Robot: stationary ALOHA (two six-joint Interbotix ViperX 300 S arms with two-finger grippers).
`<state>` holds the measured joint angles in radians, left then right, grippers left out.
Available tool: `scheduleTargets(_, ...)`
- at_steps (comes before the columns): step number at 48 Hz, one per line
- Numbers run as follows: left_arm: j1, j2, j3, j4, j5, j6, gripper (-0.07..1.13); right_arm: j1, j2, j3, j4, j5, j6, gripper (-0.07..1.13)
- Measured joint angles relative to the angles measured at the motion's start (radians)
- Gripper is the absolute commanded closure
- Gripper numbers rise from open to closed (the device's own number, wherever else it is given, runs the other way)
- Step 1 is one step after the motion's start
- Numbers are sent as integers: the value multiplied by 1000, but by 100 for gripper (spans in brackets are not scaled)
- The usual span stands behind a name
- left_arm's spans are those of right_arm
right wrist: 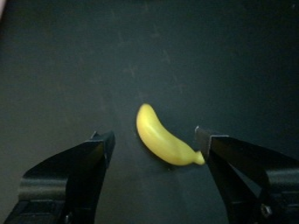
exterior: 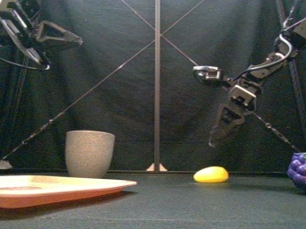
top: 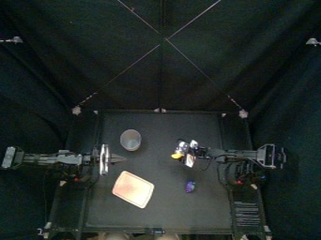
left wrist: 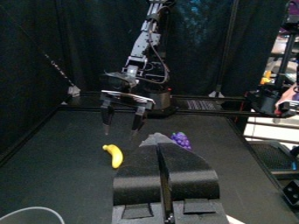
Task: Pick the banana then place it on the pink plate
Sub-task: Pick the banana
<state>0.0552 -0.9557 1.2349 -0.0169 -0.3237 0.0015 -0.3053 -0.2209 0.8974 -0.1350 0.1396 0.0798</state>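
Left of the pink plate (top: 133, 189), at the table's side edge: left gripper (left wrist: 163, 150), its arm raised, holding it high above the table. Its jaws are pressing together with only a thin seam showing between them, and they are gripping nothing.

Behind the pink plate, toward the back curtain: grey cup (exterior: 89, 153), standing upright on the tabletop, apart from the plate's rim.

Pink plate itself: lying flat on the table's front half, left of the middle, one corner pointing toward the front edge.

Right of the pink plate and somewhat farther back: banana (exterior: 212, 174), yellow, lying on its side on the bare tabletop, well apart from the plate's edge.

Above that same spot, right of the pink plate: right gripper (right wrist: 153, 136), reaching in from the right and pointing down. Its jaws are spreading wide. In the right wrist view the banana is lying between the two jaws, running aslant across the gap, with dark table showing between the peel and the jaw on one side, while its far end is coming close to the other jaw. In the front view the jaw tips are hovering over the banana without touching it.

Right of the pink plate, about level with it and nearer the front than the banana: purple grapes (exterior: 298, 170), sitting on the table, apart from the banana and from the right gripper.
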Motion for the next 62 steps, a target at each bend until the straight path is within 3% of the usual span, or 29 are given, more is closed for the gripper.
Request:
scheduleTargets(7,8,0,2,0,0,0,104,-2,34,-55,-123,143,-3,1)
scheduleTargets(14,9,0,6,0,0,0,104,-3,75,-91,-172,179,-5,2)
scheduleTargets(39,15,0,21,0,0,0,104,-5,265,-153,-124,156,-5,4)
scheduleTargets(44,15,0,21,-2,0,-2,104,-3,293,-170,-97,153,-6,9)
scheduleTargets(56,17,0,21,-5,0,-3,104,-3,305,-183,-40,160,-3,35)
scheduleTargets(62,15,0,21,-12,0,-3,104,12,299,-193,-32,167,3,39)
